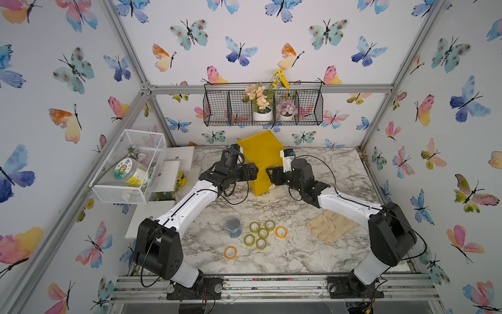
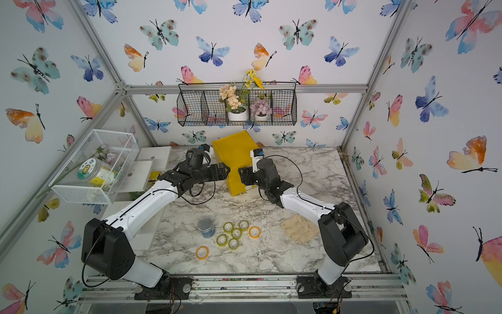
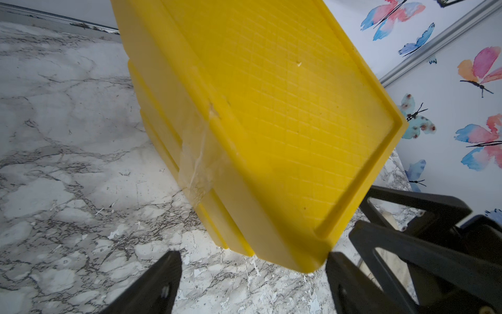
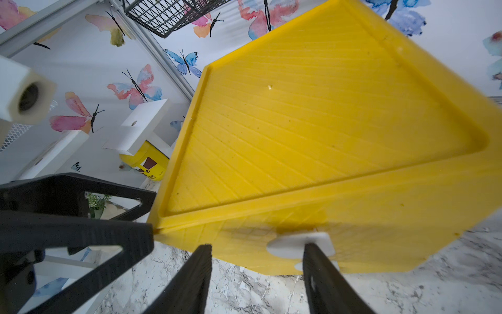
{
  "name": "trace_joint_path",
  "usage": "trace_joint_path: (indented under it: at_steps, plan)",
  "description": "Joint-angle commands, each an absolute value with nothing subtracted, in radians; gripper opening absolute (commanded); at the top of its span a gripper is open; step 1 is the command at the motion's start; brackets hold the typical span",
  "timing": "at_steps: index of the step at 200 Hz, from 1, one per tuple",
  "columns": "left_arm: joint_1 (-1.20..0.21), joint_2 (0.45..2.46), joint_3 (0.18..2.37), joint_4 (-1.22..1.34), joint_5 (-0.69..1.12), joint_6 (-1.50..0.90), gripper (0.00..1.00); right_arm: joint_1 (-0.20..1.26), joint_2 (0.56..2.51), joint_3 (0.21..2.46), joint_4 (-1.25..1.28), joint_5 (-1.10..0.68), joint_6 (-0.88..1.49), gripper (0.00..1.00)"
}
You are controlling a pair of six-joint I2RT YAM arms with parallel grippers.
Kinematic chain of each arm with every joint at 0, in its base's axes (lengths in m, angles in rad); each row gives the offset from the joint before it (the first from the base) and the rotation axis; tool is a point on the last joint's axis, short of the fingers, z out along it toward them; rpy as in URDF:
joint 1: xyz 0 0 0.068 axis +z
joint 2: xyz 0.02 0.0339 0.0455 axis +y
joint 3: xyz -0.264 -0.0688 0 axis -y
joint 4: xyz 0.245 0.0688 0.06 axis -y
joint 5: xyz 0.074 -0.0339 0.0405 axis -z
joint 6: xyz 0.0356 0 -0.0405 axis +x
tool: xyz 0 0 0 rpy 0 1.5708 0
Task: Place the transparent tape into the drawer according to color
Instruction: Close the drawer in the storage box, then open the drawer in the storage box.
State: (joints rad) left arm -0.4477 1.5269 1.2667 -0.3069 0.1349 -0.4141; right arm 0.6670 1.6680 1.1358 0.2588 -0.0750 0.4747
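Observation:
The yellow cabinet (image 1: 259, 155) stands at the back middle of the marble table. Its drawer front (image 4: 353, 231) carries a white tab handle (image 4: 288, 244). My left gripper (image 1: 254, 171) is open, its fingers either side of the cabinet's near left corner (image 3: 312, 261). My right gripper (image 4: 258, 251) is open at the drawer front, with one finger in front of the tab. Several yellow-green rolls of transparent tape (image 1: 263, 233) lie clustered near the table's front. One orange roll (image 1: 281, 232) lies beside them and another (image 1: 230, 252) nearer the front edge.
A blue-grey jar (image 1: 233, 228) stands just left of the rolls, and a pale glove (image 1: 331, 225) lies to their right. A white wire-mesh basket (image 1: 130, 165) and white shelves hang on the left wall. A black wire basket (image 1: 263, 108) with flowers hangs on the back wall.

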Motion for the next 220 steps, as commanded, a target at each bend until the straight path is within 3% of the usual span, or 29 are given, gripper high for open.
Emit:
trace_joint_path:
  at_steps: [1,43,71,114,220]
  plan:
    - [-0.453,1.543,1.261,-0.348,0.138,-0.399,0.89,0.664,1.603,1.076,0.293,-0.102,0.545,0.59]
    - [-0.453,1.546,1.276,-0.351,0.118,-0.390,0.91,0.655,1.531,0.837,0.489,-0.102,0.808,0.63]
    - [-0.453,1.555,1.279,-0.357,0.121,-0.387,0.91,0.628,1.611,0.780,0.739,-0.216,0.959,0.65]
    - [-0.450,1.559,1.278,-0.356,0.124,-0.383,0.91,0.608,1.771,0.718,1.146,-0.246,1.223,0.65]
    - [-0.443,1.568,1.275,-0.354,0.136,-0.380,0.91,0.600,1.942,0.762,1.224,-0.253,1.353,0.64]
